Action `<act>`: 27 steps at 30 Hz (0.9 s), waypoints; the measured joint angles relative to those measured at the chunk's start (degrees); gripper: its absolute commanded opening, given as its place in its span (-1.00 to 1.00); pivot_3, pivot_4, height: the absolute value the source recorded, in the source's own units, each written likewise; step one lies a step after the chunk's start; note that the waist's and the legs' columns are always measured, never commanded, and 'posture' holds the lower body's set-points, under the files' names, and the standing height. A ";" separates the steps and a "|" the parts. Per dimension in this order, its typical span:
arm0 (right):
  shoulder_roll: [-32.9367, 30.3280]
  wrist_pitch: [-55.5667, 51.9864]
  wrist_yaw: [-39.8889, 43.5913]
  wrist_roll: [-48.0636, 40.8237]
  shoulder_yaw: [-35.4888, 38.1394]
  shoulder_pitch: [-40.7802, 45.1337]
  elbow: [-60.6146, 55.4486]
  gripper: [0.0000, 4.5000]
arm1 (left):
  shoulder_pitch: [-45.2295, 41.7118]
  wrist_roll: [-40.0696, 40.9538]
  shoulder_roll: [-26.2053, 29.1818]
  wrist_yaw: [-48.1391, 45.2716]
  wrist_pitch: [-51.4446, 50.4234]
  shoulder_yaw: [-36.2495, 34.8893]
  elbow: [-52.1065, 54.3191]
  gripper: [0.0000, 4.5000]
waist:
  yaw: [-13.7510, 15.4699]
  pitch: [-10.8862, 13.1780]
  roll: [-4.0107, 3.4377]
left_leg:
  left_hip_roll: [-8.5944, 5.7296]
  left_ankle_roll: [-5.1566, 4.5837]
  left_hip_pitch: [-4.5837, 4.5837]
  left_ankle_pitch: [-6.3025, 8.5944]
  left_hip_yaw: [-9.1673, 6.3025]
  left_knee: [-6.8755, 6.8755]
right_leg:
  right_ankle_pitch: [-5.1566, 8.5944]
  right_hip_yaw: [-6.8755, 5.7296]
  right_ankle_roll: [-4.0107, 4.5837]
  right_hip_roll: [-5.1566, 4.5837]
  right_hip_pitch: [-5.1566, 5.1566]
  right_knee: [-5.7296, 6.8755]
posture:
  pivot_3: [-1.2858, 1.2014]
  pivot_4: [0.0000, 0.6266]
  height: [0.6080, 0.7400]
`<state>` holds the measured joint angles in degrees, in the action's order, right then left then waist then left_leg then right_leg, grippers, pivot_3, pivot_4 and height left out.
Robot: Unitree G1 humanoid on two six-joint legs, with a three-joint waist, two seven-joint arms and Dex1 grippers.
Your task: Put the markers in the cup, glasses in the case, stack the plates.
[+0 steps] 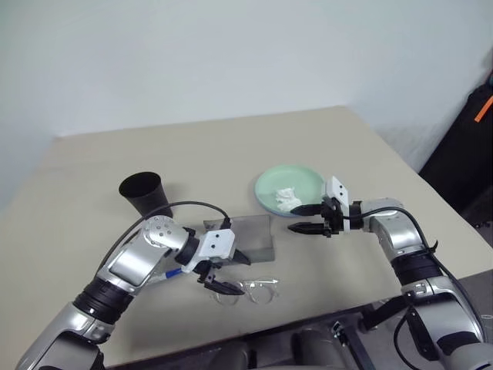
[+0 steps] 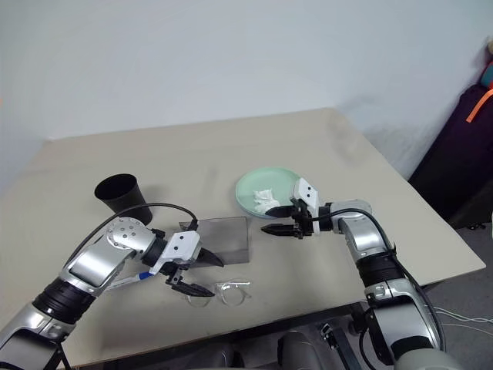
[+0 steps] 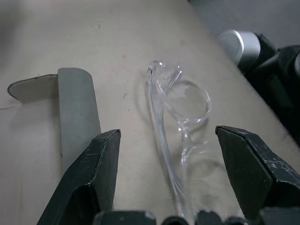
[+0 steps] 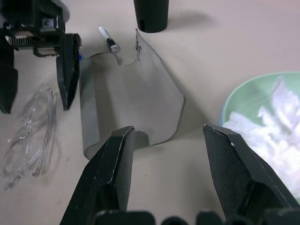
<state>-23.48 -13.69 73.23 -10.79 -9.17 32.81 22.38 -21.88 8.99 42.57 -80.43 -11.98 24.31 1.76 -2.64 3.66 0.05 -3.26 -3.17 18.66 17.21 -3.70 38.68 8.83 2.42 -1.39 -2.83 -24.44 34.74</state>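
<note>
Left wrist view: released left hand (image 3: 168, 187) straddles glasses (image 3: 180, 117) near table edge (image 3: 243, 89).

Soft, even light falls from overhead, and the pale tabletop (image 1: 362, 154) reads bright without hot spots. Shadows are faint and short: the cup (image 1: 145, 193) throws a small soft one onto the tabletop beside its base, and the case (image 4: 131, 103) darkens a thin strip under its raised edge. The glasses (image 3: 180, 126) catch small white glints along their clear frame. In the head views the wall behind the tabletop is evenly lit, greyer toward the corners. In the wrist views the fingers (image 3: 89, 178) of each end effector are large and slightly soft, while the tabletop beyond them is sharper. The tissue (image 4: 281, 126) near the case looks washed out.
</note>
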 measured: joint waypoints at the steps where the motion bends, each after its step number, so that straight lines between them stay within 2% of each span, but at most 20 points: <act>1: -0.01 -0.10 -0.26 -0.11 0.00 -0.19 -0.28 0.12 | 0.00 -0.43 -0.29 0.01 0.50 0.13 -0.42 0.52 | -0.02 0.00 0.00 | 0.01 0.00 0.00 0.00 0.01 0.00 | 0.00 0.00 0.00 0.00 -0.01 0.01 | 0.03 -1.00 1.00; 5: -0.03 -0.67 -1.38 -0.50 0.00 -0.78 -1.84 0.12 | 0.08 -1.55 -1.75 0.85 1.02 0.13 -0.44 0.52 | 0.01 0.00 0.00 | 0.02 0.00 -0.01 0.00 0.00 0.01 | 0.00 -0.01 0.00 0.00 0.01 0.02 | 0.03 -1.00 1.00; 15: 0.08 -1.27 -3.04 -0.53 -0.18 -2.07 -2.54 0.15 | 2.85 -1.59 -1.45 1.82 0.84 -0.23 3.03 -0.97 | 0.00 0.00 0.01 | 0.02 -0.01 -0.03 0.00 0.02 0.07 | 0.00 -0.01 -0.01 0.00 0.05 0.01 | 0.03 -1.00 1.00; 27: 0.61 -1.09 -3.58 -0.46 -0.87 -1.92 -1.99 0.15 | 3.16 -1.53 0.07 1.92 -0.51 -0.51 5.64 -0.97 | -0.02 -0.02 -0.01 | 0.03 -0.02 -0.06 -0.01 0.03 0.09 | 0.01 -0.01 -0.02 0.01 0.08 0.02 | 0.03 -1.00 1.00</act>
<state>-22.87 -14.78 69.65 -11.26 -10.04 30.89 20.39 -18.72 7.47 42.64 -78.50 -12.48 23.80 7.40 -2.65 3.65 0.04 -3.23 -3.18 18.60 17.21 -3.67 38.77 8.84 2.41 -1.40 -2.82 -24.35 34.76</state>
